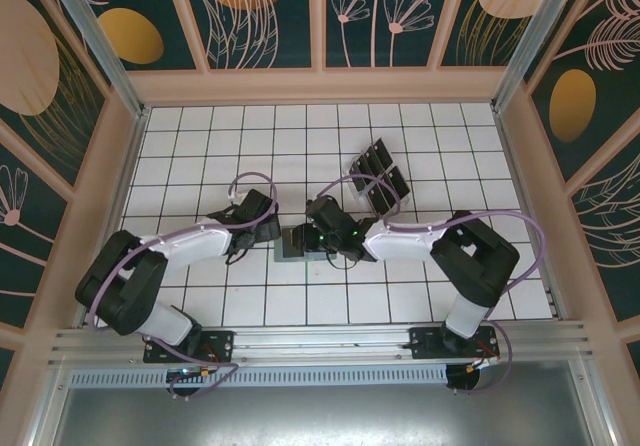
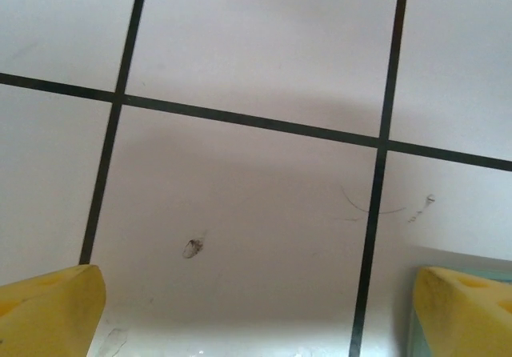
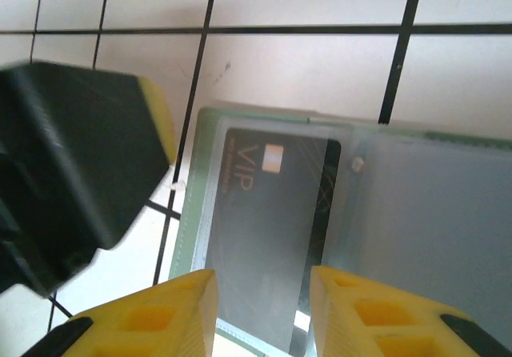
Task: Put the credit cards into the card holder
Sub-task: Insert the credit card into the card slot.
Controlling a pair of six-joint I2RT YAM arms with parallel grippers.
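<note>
Card holder (image 3: 432,213) lies open, centre-right of the right wrist view. VIP credit card (image 3: 268,213) sits in its left sleeve, apparently not fully seated. Right gripper (image 3: 262,313) is slightly apart over the card's lower end, clamping nothing visible. Left gripper (image 2: 256,317) is wide and empty. Risk: a push slides the unpinned holder and the card jams.

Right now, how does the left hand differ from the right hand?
The left hand has its fingers wide apart; the right hand has them closer together. The left hand hangs over bare table beside the card holder; the right hand hangs over the holder, a dark VIP card under its gap. Both have yellow fingers.
</note>
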